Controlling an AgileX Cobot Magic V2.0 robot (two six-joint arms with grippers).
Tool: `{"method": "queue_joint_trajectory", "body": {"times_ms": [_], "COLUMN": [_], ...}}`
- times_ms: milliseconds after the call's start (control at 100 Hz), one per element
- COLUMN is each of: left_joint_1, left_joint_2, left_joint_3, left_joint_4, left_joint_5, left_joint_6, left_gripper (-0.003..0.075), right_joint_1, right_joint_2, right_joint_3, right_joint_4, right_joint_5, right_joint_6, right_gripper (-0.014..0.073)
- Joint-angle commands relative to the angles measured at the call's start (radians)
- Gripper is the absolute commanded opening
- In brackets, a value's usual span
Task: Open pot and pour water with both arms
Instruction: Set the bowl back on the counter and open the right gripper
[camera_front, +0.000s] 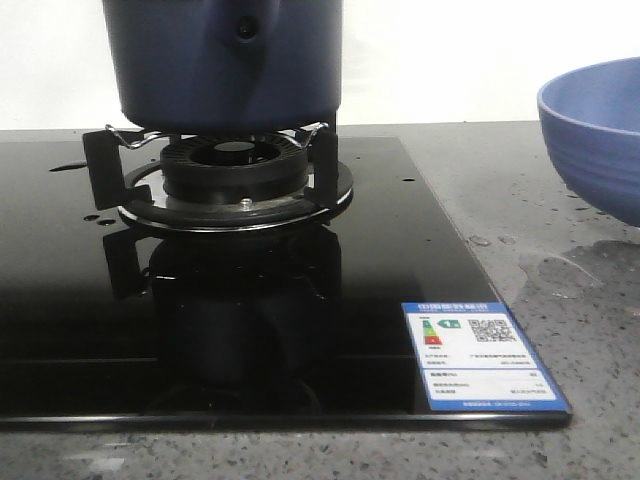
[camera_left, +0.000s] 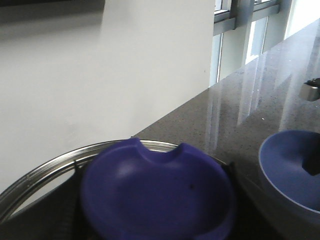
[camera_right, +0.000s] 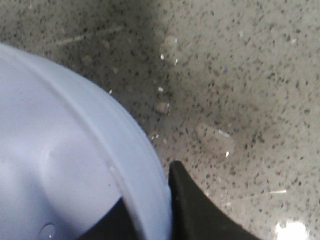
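The dark navy pot (camera_front: 225, 60) stands on the gas burner (camera_front: 236, 175), its top out of the front view. In the left wrist view the steel rim (camera_left: 45, 167) of its lid shows behind a dark blue knob (camera_left: 157, 192) with a notch. The knob is between my left gripper's fingers. My right gripper (camera_right: 160, 200) is shut on the rim of the periwinkle bowl (camera_right: 65, 165), one black finger (camera_right: 200, 215) outside and one inside. The bowl (camera_front: 600, 130) is held tilted at the right above the counter. Water lies as drops and puddles (camera_front: 560, 265) beside the bowl.
The black glass hob (camera_front: 250, 320) carries a blue-white label (camera_front: 480, 355) at its front right corner. The speckled grey counter (camera_front: 500, 170) runs to the right towards windows (camera_left: 250, 30). A white wall (camera_left: 100, 75) stands behind the pot.
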Motion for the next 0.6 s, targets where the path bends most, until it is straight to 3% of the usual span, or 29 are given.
{"method": "queue_joint_trajectory", "body": {"times_ms": [0, 170, 240, 310, 590], "left_joint_1": [-0.009, -0.009, -0.009, -0.009, -0.009], "left_joint_2": [-0.012, 0.008, 0.012, 0.012, 0.015], "left_joint_3": [-0.049, -0.051, -0.051, -0.053, -0.053], "left_joint_4": [-0.066, -0.066, -0.066, -0.066, -0.068], "left_joint_5": [0.022, 0.022, 0.022, 0.022, 0.007], "left_joint_6": [0.011, 0.011, 0.011, 0.011, 0.040], "left_gripper": [0.0336, 0.0336, 0.0336, 0.0336, 0.0336], "right_joint_1": [-0.005, -0.005, -0.005, -0.005, -0.005], "right_joint_2": [-0.035, -0.035, -0.035, -0.051, -0.227], "right_joint_3": [-0.025, -0.025, -0.029, -0.052, -0.233], "right_joint_4": [0.008, -0.001, -0.002, -0.005, 0.011], "right_joint_5": [-0.070, -0.095, -0.115, -0.115, -0.066], "right_joint_6": [-0.010, -0.010, -0.010, -0.010, -0.010], "right_gripper": [0.0011, 0.0300, 0.0381, 0.0412, 0.0387]}}
